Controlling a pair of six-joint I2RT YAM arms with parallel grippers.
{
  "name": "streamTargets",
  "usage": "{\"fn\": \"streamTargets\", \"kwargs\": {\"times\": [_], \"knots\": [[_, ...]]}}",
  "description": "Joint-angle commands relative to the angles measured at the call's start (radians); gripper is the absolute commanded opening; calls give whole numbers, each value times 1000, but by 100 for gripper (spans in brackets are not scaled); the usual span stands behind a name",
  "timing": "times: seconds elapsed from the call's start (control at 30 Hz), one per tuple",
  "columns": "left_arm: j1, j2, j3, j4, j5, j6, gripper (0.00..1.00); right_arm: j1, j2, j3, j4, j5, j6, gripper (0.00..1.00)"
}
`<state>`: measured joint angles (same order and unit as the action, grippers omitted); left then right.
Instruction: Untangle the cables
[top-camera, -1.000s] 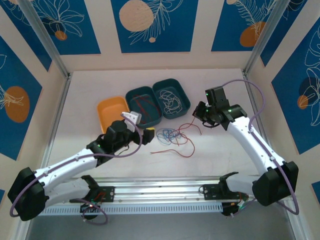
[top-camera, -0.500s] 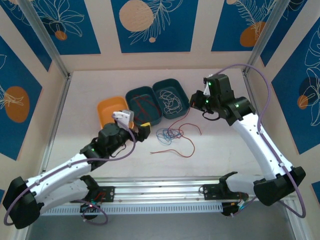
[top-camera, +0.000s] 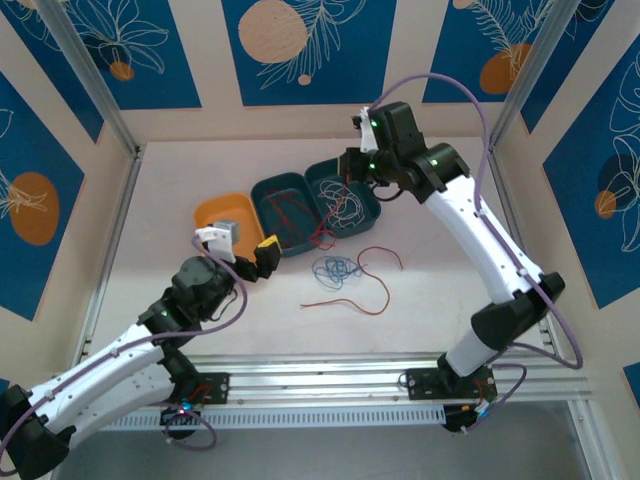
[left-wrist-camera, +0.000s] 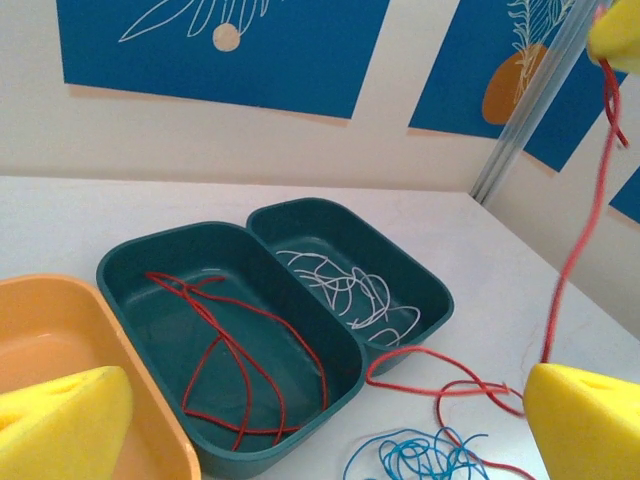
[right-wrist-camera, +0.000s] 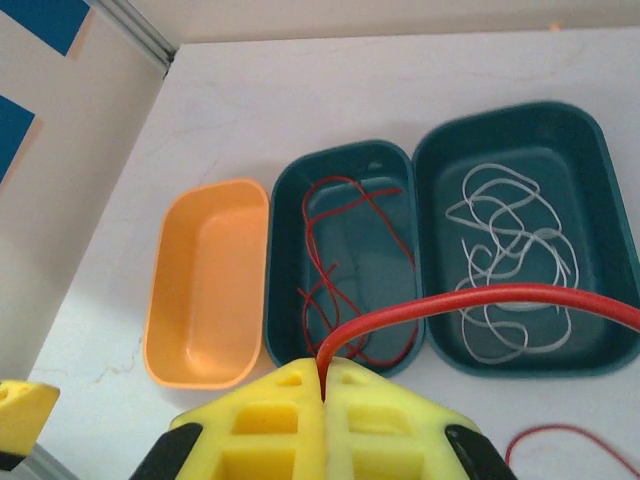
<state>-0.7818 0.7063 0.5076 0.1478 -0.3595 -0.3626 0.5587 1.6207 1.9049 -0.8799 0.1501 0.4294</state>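
White matte table (top-camera: 430, 300), boxed in by cream walls with blue leaf-and-circle panels (top-camera: 305, 50) and aluminium corner posts (top-camera: 97, 90). Three trays side by side toward the back: orange tray (top-camera: 208, 215), bare; middle teal tray (top-camera: 262, 190) with red loops (top-camera: 288, 215); right teal tray (top-camera: 372, 205) with a white cable (top-camera: 343, 205). In front of them, on bare table, a small blue cable (top-camera: 337, 268) in a coil and, just beside it, a loose red cable (top-camera: 385, 290) in wide curves.

Right gripper (right-wrist-camera: 324, 372) above the right teal tray, yellow fingers pressed together on a held red cable (right-wrist-camera: 480, 293). Left gripper (top-camera: 240, 245) at the orange tray's front edge, pads spread wide, nothing between them.

Far end of the held red cable cut off at the right wrist view's edge. From the left wrist, a red line hanging down to the table by the blue cable; perhaps one piece with the loose red cable, the join too thin to trace from above. Right fingertips hidden under the wrist in the top view.

Against a second ago: right gripper up and back, from beside the right teal tray's front corner to over it; left gripper drawn back leftward, away from the blue cable toward the orange tray; blue cable unmoved.
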Motion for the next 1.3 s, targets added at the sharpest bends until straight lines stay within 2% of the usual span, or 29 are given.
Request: {"fn": "streamTargets", "kwargs": {"times": [0.0,0.47,1.07,1.27], "knots": [[-1,-19,-6,-31,-22,-10,100,16,84,103,-23,19,-90,0],[0,-81,-9,-91,-24,-3,100,31,441,449,-12,113,-267,0],[2,-56,-11,-82,-31,-1,100,137,589,431,-61,152,-420,0],[2,-60,-17,-71,-35,-4,100,155,622,438,-70,97,-429,0]]}}
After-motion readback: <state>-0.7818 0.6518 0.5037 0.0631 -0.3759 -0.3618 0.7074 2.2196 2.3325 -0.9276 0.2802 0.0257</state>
